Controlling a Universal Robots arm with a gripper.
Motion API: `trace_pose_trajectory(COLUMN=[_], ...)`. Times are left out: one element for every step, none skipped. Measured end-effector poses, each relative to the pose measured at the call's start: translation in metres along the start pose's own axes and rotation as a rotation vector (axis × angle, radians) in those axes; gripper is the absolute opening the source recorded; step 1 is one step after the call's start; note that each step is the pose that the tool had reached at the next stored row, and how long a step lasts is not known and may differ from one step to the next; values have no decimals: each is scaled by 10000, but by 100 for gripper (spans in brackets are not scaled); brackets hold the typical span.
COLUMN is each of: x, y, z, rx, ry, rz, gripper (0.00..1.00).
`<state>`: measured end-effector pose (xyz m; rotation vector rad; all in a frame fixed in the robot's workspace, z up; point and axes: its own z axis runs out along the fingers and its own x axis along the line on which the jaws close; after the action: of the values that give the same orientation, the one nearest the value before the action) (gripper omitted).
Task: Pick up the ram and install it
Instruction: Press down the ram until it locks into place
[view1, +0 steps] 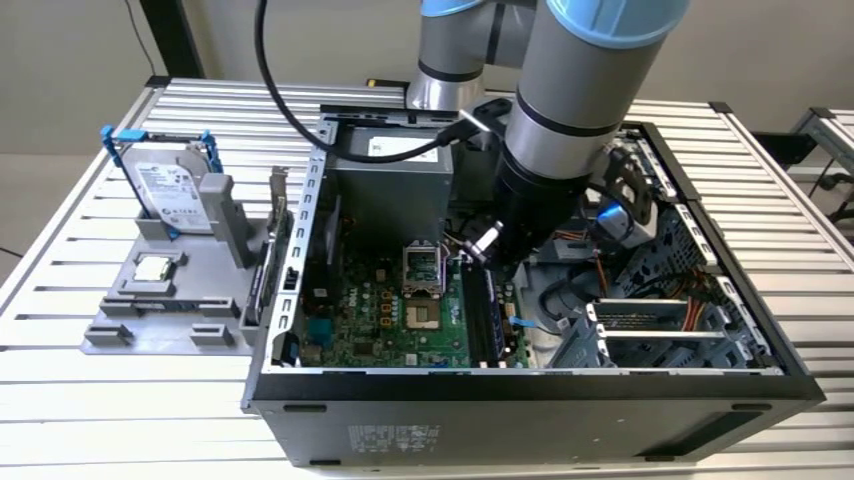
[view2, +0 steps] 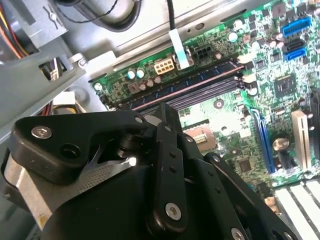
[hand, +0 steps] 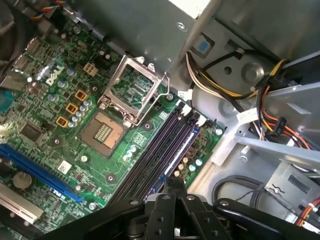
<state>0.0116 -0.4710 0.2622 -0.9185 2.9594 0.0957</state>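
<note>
The robot arm (view1: 574, 100) is reached down into an open computer case (view1: 534, 385) that lies on its side on the slatted tabletop (view1: 107, 420). The tool (view1: 483, 250) is held low inside the case, directly over the long memory slots (view1: 487, 310) at the edge of the green motherboard (view1: 387, 320). In the first wrist view the tool (hand: 175, 184) is seen clenched, its two black fingers (hand: 167, 200) pressed together with no gap visible, and the tips are placed just above the dark slots (hand: 155, 155). Nothing is seen gripped between them.

In the second wrist view the tool (view2: 162, 112) is shown from behind, with the slots running across the board beyond it. A thin, long bluish stick with a brownish upper edge, taken to be the ram (view2: 190, 81), appears to be standing in one of these slots, parallel to its neighbours. Whether it is fully seated cannot be told.

The open processor socket (hand: 102, 132), with its metal frame (hand: 135, 85) lifted, is located near the slots. A bundle of yellow and black cables (hand: 220, 90) is routed past the end of the slots.

On the exterior view's left, right beside the case, a grey fixture (view1: 134, 335) is set on the tabletop. A hard drive in a blue frame (view1: 171, 195) is held upright in it, and a small square processor chip (view1: 154, 268) is laid flat on it.
</note>
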Motion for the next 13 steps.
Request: trace_pose_trajectory(x=[0, 0, 0, 0, 0, 0, 0, 0, 0, 0, 0, 0, 0], y=[0, 0, 0, 0, 0, 0, 0, 0, 0, 0, 0, 0, 0], z=[0, 0, 0, 0, 0, 0, 0, 0, 0, 0, 0, 0, 0], rx=[-2, -4, -7, -9, -6, -2, 3, 6, 8, 10, 14, 15, 14], ry=[-13, -29, -42, -57, -73, -92, -108, -119, -129, -137, -148, -155, -160], rz=[-104, -211, -314, -420, -521, -625, -731, -839, -985, -1114, -1251, -1378, -1534], gripper=[0, 0, 0, 0, 0, 0, 0, 0, 0, 0, 0, 0, 0])
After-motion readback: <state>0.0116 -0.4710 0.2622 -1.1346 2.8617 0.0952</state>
